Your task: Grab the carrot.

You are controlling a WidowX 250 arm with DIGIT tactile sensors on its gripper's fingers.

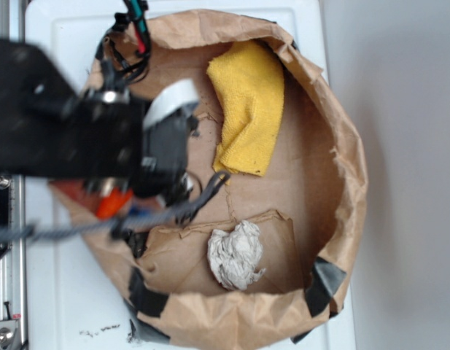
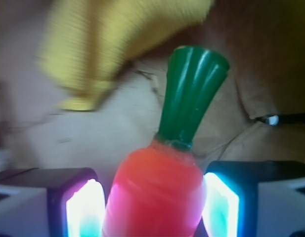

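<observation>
Orange, glossy and smooth, the carrot (image 2: pixel 154 190) sits between my two fingers, its ribbed dark green stem cap (image 2: pixel 194 94) flaring out ahead of me toward the yellow cloth (image 2: pixel 112 44). In the wrist view my gripper (image 2: pixel 152 207) is open about as wide as the carrot's body: the right finger (image 2: pixel 221 202) looks to be against the carrot's side, while a thin gap shows by the left finger (image 2: pixel 83 207), so I cannot tell whether I have it clamped. Both fingers glow, pink-white on one and teal on the other (light bouncing off their inner faces).

From the exterior view I am at the left side of a round enclosure made from a rolled-down brown paper bag (image 1: pixel 348 146), my black arm (image 1: pixel 57 124) covering that part of it. Only a sliver of carrot (image 1: pixel 111 203) peeks from under me there. The bag's crumpled wall rises just beside me on the left; the open floor lies to the right, creased brown paper with torn seams. The folded yellow cloth lies at the far side near the rim, soft and ribbed. A crumpled whitish paper ball (image 1: pixel 235 255) rests near the lower wall, well apart from the carrot. Dark tape (image 1: pixel 323 284) patches the lower rim. The bag stands on a white worktop (image 1: pixel 71 292), with a plain pale wall (image 1: pixel 407 175) to the right.
</observation>
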